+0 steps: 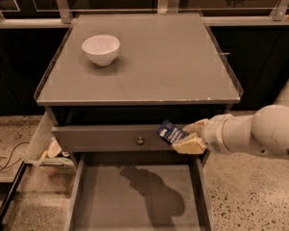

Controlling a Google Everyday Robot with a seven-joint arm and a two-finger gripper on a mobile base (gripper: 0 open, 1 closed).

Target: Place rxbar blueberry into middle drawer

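Observation:
My gripper (185,136) is shut on the rxbar blueberry (169,131), a small navy-blue bar with white lettering. It holds the bar in the air in front of the grey drawer front with the round knob (140,140), just above the right rear part of the open middle drawer (135,201). The drawer's bare grey floor carries the arm's shadow. My white arm (260,136) reaches in from the right.
A white bowl (100,49) stands on the cabinet top (173,66) at the back left. A small side bin (45,146) with clutter hangs at the cabinet's left. Speckled floor lies to the right, and a black cable to the left.

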